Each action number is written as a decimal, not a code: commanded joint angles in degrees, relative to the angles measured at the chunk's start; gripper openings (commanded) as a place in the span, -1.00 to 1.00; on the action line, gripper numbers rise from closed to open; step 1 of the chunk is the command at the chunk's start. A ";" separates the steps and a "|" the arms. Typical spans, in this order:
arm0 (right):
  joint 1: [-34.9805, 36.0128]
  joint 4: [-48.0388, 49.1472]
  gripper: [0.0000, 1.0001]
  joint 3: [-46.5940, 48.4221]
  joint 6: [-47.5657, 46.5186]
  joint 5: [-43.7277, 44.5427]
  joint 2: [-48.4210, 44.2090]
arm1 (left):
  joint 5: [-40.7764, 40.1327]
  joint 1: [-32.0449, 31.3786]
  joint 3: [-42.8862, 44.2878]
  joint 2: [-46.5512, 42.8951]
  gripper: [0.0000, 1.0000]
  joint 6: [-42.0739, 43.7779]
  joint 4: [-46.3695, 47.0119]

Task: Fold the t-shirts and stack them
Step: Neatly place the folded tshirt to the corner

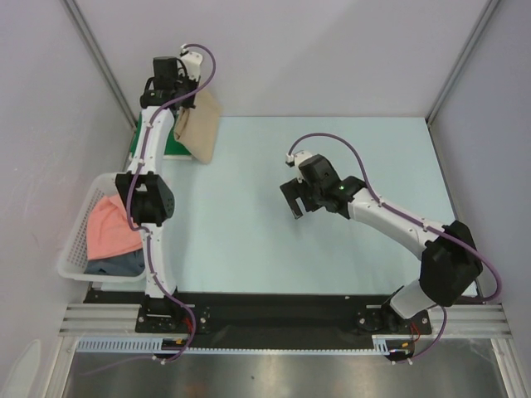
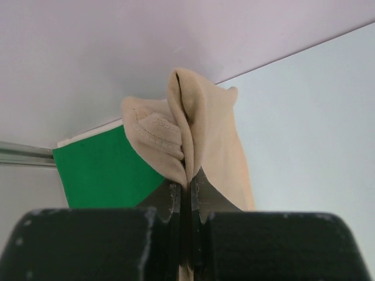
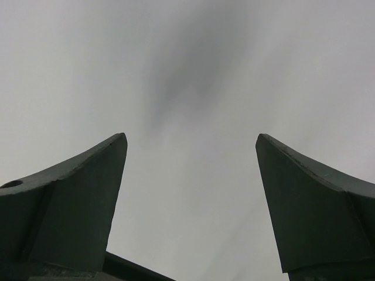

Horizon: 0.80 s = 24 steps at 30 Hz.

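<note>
Tan shirt (image 2: 211, 134) is pinched by left fingers (image 2: 171, 199); right fingers (image 3: 82, 199) are spread. Pink shirt (image 1: 112, 230), maybe dark shirt (image 1: 120, 264), are kept in basket (image 1: 71, 252).

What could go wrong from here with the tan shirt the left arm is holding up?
The left tool pinches only a bunched fold of the tan shirt, so it may slip or land crumpled on the green shirt. The green shirt lies at the table corner, so cloth could hang off. The right tool is open and far off, giving no support.
</note>
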 commanded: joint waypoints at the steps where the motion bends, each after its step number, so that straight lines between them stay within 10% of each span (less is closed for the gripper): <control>1: 0.86 0.67 0.93 2.50 -0.22 0.74 1.15 | 1.83 1.56 2.56 -4.66 -0.99 1.10 4.23; 24: 2.71 0.50 0.93 6.19 -0.13 1.26 5.19 | 4.99 6.04 2.73 -3.95 -0.99 -0.57 6.96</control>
